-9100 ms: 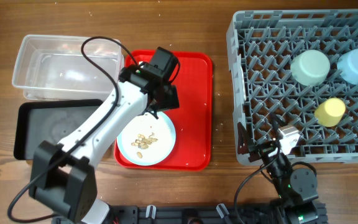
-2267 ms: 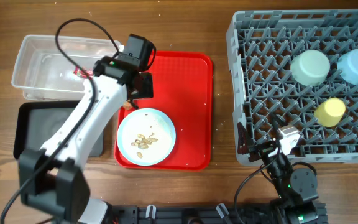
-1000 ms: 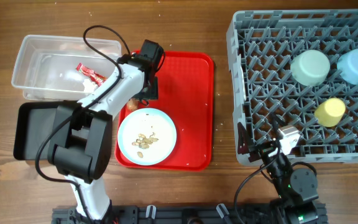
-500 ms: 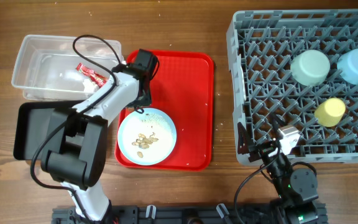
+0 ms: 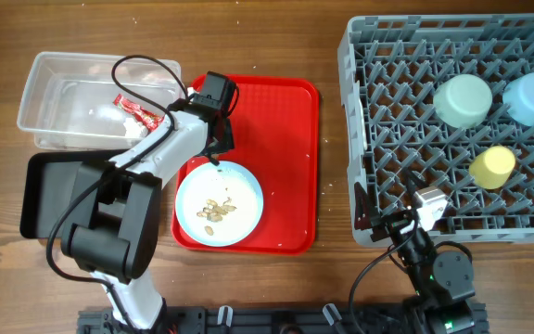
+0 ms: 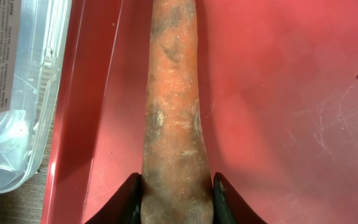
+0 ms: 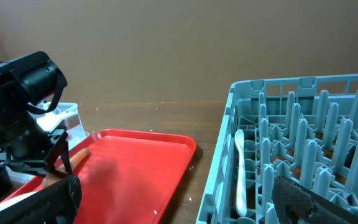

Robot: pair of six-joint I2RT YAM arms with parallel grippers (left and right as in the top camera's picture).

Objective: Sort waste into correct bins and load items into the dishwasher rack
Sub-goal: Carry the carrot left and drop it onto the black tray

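- Left wrist view: the left gripper [image 6: 178,190] clamps the orange carrot piece [image 6: 173,106], which lies on the red serving tray [image 6: 278,93] beside the clear tub [image 6: 17,124].
- Near the dishwasher rack [image 7: 303,87], the right gripper [image 7: 179,202] gapes wide, holding nothing.

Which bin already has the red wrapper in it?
The clear tub, behind the black tray: the red wrapper lies inside it, near its right wall.
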